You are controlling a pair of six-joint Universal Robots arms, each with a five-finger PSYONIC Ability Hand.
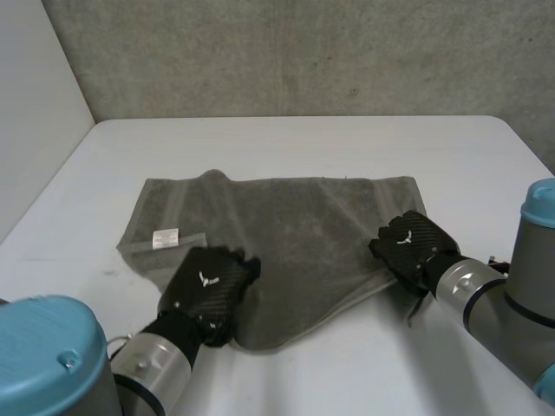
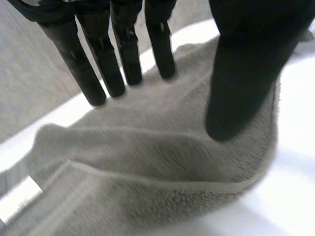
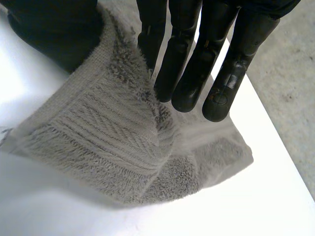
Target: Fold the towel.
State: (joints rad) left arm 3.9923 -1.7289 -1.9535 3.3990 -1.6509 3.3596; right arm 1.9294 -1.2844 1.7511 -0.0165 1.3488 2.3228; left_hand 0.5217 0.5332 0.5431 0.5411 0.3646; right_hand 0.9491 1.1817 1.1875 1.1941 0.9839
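A grey towel (image 1: 286,225) lies on the white table (image 1: 303,139), its near edge rumpled and partly doubled over. My left hand (image 1: 208,286) is moving over the towel's near edge, left of the middle. In the left wrist view its fingers (image 2: 98,64) are straight and spread from the thumb (image 2: 241,73), above the towel (image 2: 147,162), gripping nothing. My right hand (image 1: 412,243) is at the towel's right edge. In the right wrist view the towel's hem (image 3: 108,142) runs up between the thumb (image 3: 54,34) and the fingers (image 3: 197,73), pinched and lifted a little.
A white label (image 1: 165,237) is sewn on the towel near its left edge, beside my left hand. A concrete wall (image 1: 303,61) stands behind the table. The table's right edge (image 1: 529,147) runs close to my right arm.
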